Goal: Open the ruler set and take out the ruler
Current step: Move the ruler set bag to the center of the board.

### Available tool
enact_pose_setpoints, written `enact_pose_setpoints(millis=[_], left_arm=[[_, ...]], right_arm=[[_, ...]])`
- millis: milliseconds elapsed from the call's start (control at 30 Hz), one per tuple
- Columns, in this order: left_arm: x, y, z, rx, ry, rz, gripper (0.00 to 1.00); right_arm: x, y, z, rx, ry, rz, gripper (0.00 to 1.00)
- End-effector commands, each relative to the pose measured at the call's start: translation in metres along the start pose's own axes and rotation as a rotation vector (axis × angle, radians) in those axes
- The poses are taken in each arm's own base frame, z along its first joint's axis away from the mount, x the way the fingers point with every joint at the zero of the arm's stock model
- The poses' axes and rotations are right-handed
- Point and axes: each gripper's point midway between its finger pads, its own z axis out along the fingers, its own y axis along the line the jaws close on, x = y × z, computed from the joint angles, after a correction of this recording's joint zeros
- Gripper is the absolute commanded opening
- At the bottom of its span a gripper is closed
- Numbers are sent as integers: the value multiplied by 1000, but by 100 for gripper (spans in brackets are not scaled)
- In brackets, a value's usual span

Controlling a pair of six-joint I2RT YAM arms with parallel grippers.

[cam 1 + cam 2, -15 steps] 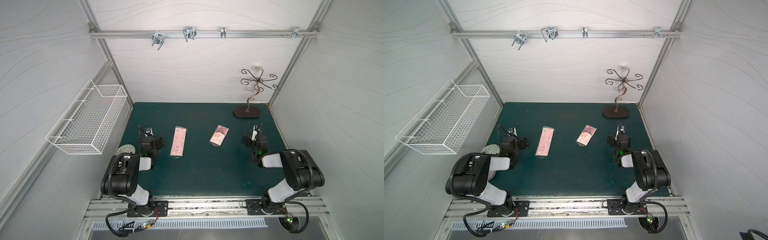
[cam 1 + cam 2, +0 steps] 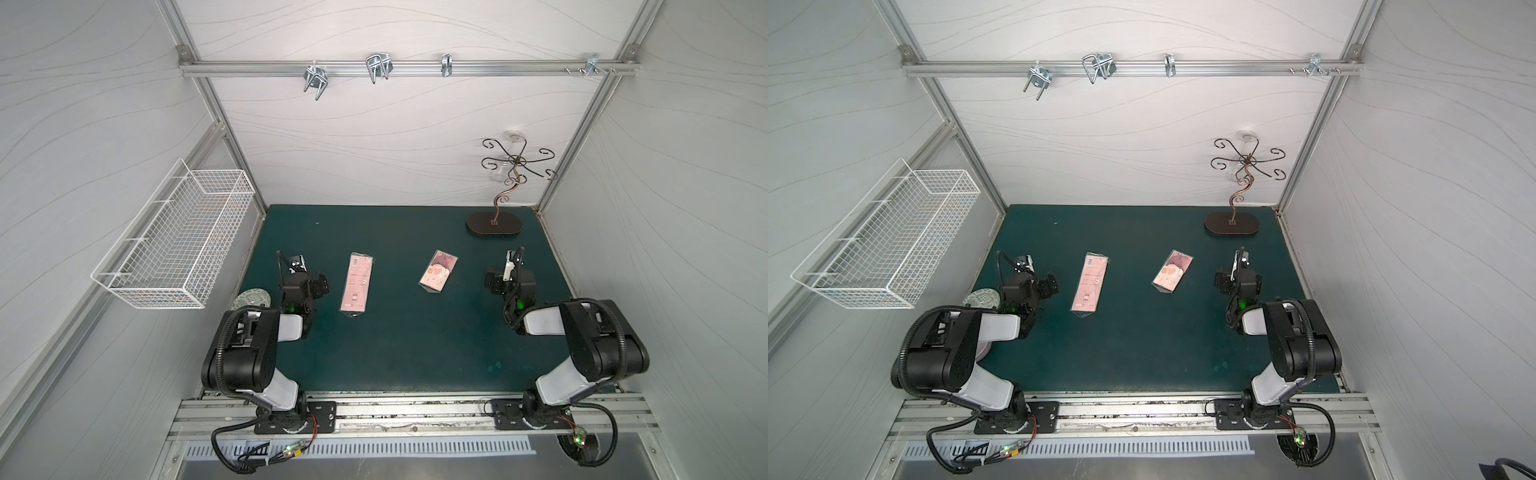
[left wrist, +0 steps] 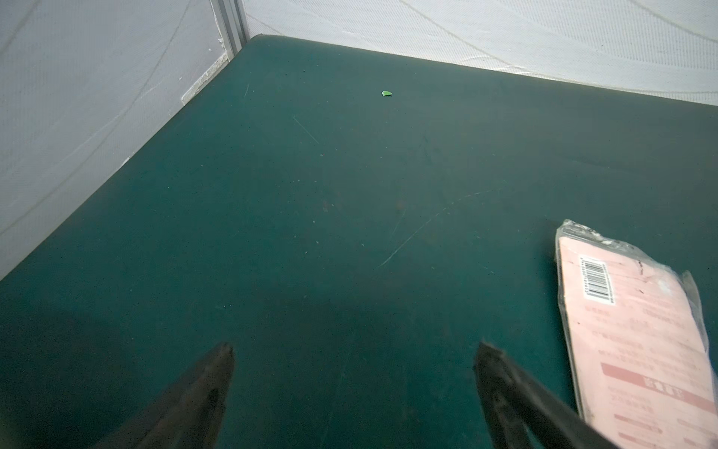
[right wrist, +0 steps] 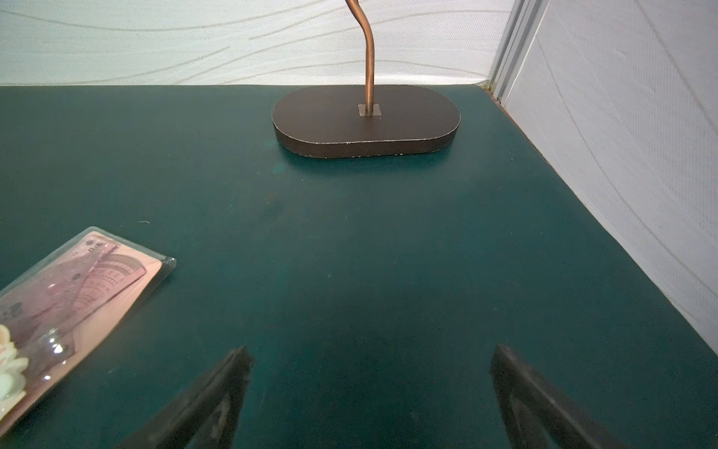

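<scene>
Left wrist view: long pink barcoded packet (image 3: 637,342) just beside left fingers (image 3: 209,388), untouched. Ruler set (image 2: 438,272), clear sleeve showing a protractor, lies flat at surface (image 2: 415,353) 1 o'clock. Risk: slick sleeve skids under pinching; wrong packet taken. Left arm (image 2: 249,349), right arm (image 2: 598,345) folded low at 9, 3 o'clock; left and right fingers (image 4: 225,381) spread, empty.

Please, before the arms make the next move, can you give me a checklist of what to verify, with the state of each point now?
1. Left gripper: jaws open, nothing held: ok.
2. Right gripper: jaws open, nothing held: ok.
3. Short pink packet flat on the table, protractor visible inside: ok.
4. Long pink packet flat, barcode side up; contents: cannot tell.
5. Either packet opened: cannot tell.
6. Hook stand apart from both packets: ok.
</scene>
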Motion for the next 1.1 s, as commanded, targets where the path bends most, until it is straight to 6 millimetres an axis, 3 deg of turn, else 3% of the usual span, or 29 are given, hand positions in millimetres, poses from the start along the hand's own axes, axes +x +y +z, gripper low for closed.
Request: enact_pose_setpoints(millis=[0, 100, 133, 200, 233, 267, 333, 400, 467, 533, 567, 667, 833, 1067], left_arm=[[-22, -2, 2, 8, -62, -2, 99], [-35, -1, -5, -13, -96, 7, 99], [-42, 3, -13, -71, -61, 15, 98], [-61, 5, -39, -179, 20, -86, 96], [-71, -9, -51, -135, 26, -158, 92], [-79, -30, -59, -51, 14, -192, 90], [-78, -64, -70, 48, 46, -223, 90], [-59, -80, -72, 113, 193, -269, 91], [-30, -87, -72, 160, 368, -298, 89], [-5, -82, -74, 155, 472, -330, 86], [4, -77, -74, 146, 495, -337, 86], [23, -69, -72, 149, 541, -361, 87], [39, -85, -63, 287, 557, -421, 90], [51, -118, -42, 457, 605, -426, 89]], right_arm=[[-1, -2, 1, -28, 2, 17, 99], [-5, -6, -6, 28, -25, 2, 99], [-10, 3, -11, -7, -56, -24, 99], [-54, 2, -35, 201, -137, -138, 99], [-83, 8, -51, 251, -165, -126, 99], [-108, 27, -61, 128, -177, -32, 99], [-129, 67, -76, -289, -56, 271, 99], [-145, 101, -86, -494, 54, 401, 77], [-139, 161, -97, -550, 188, 179, 74], [-122, 211, -109, -615, 292, -20, 73], [-107, 236, -120, -684, 366, -79, 72], [-80, 288, -148, -856, 496, -97, 66], [-50, 341, -174, -1033, 609, -70, 66], [-4, 370, -150, -1037, 792, -2, 64]])
